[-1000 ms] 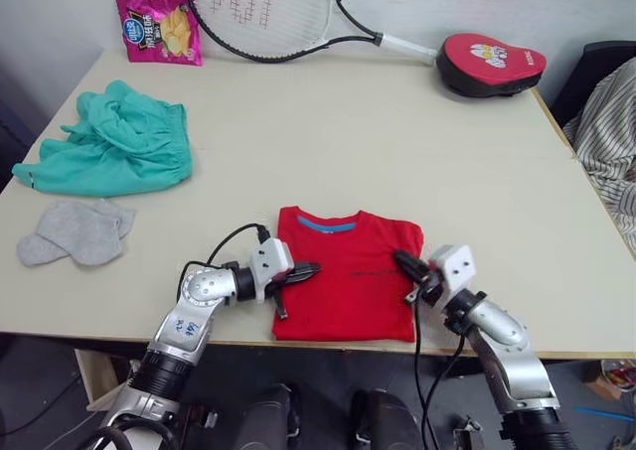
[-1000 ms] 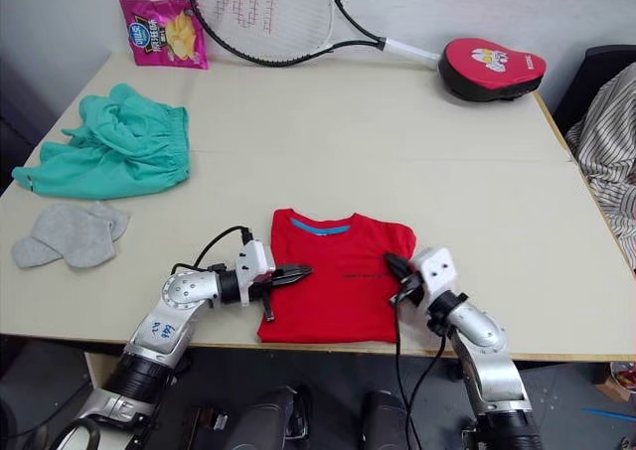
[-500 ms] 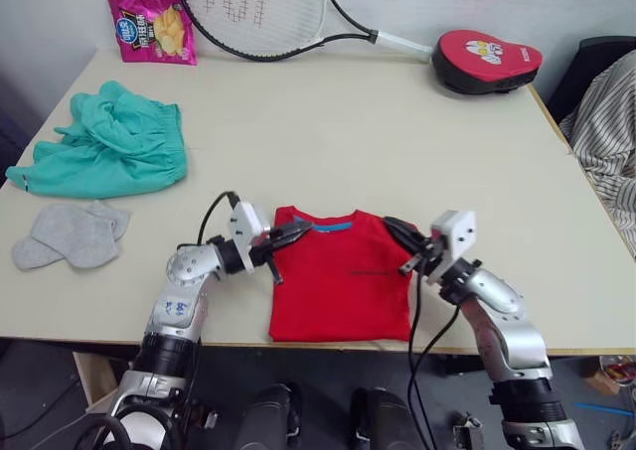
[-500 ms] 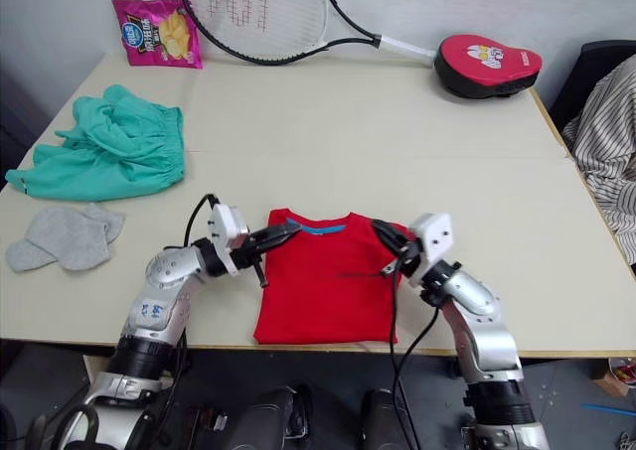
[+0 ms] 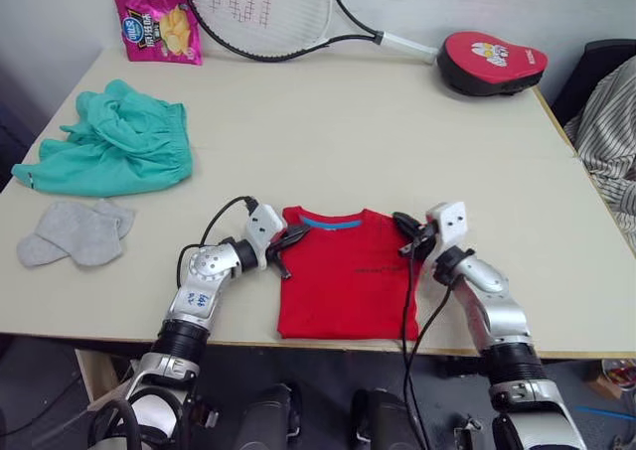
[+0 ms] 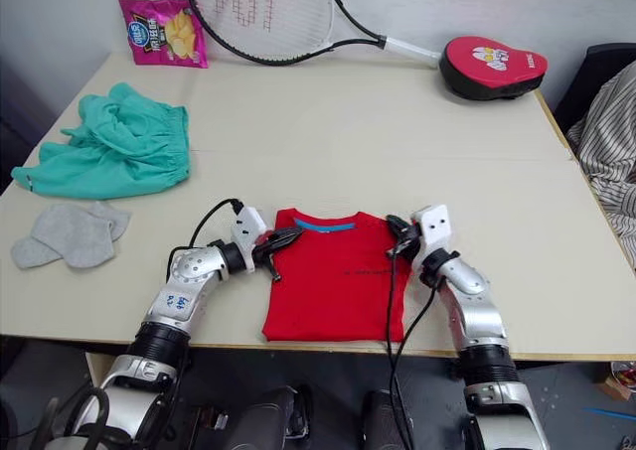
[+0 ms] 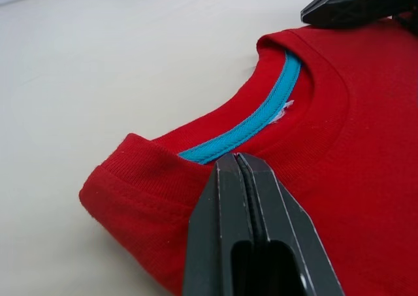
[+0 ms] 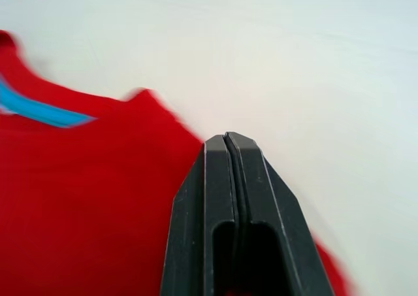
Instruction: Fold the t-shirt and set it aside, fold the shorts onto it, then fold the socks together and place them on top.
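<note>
The red t-shirt (image 5: 343, 281) lies folded into a neat rectangle near the table's front edge, collar away from me. My left gripper (image 5: 296, 234) is shut, its tip resting at the shirt's far left corner beside the blue collar band (image 7: 248, 131). My right gripper (image 5: 401, 222) is shut too, over the far right corner of the shirt (image 8: 98, 198). No cloth shows between either pair of fingers. The teal shorts (image 5: 114, 142) lie crumpled at the left of the table. In front of them sit the grey socks (image 5: 75, 231), overlapping each other.
The beige table (image 5: 397, 132) carries a pink crisp bag (image 5: 157, 25), a tennis racket (image 5: 268, 13) and a red pad (image 5: 492, 61) along its far edge. Striped cloth (image 5: 611, 122) hangs off to the right.
Both grippers have moved from the shirt's middle sides up to its far corners, staying shut. The shirt keeps its folded shape. The camera view has hardly shifted.
</note>
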You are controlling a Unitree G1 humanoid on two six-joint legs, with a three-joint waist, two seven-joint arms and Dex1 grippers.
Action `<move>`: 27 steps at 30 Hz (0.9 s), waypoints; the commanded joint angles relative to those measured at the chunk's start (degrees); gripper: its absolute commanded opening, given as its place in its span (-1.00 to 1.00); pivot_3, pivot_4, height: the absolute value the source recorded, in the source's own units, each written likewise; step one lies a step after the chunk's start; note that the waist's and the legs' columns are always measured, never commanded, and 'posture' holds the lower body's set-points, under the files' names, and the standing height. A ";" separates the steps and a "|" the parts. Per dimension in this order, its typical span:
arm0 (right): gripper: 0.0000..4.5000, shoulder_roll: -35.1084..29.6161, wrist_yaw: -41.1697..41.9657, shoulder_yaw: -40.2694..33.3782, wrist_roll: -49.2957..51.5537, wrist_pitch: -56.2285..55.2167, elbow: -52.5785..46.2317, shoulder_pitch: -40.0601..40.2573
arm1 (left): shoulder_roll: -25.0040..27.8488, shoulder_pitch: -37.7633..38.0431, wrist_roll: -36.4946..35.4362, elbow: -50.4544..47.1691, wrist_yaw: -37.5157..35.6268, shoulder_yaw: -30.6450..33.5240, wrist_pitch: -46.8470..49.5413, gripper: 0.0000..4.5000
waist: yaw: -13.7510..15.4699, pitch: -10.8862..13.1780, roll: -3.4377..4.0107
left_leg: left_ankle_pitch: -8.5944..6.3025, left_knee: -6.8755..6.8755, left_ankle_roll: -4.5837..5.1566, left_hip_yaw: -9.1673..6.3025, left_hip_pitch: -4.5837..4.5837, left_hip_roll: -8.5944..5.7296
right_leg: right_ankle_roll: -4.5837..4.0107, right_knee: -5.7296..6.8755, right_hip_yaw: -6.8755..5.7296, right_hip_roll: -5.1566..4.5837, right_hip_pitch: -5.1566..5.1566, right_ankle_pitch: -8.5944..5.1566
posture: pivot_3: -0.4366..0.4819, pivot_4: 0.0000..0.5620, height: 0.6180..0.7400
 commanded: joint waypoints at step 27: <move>-1.00 -9.95 6.32 -8.16 9.07 9.61 -33.09 32.46 | 6.06 15.44 -4.81 -16.82 -12.66 -3.28 -0.97 -0.99 | 1.44 0.00 0.03 | -0.40 -0.08 -0.38 0.26 0.04 0.18 | -0.01 -0.35 0.51 -0.01 -0.23 0.00 | -0.05 -0.47 1.00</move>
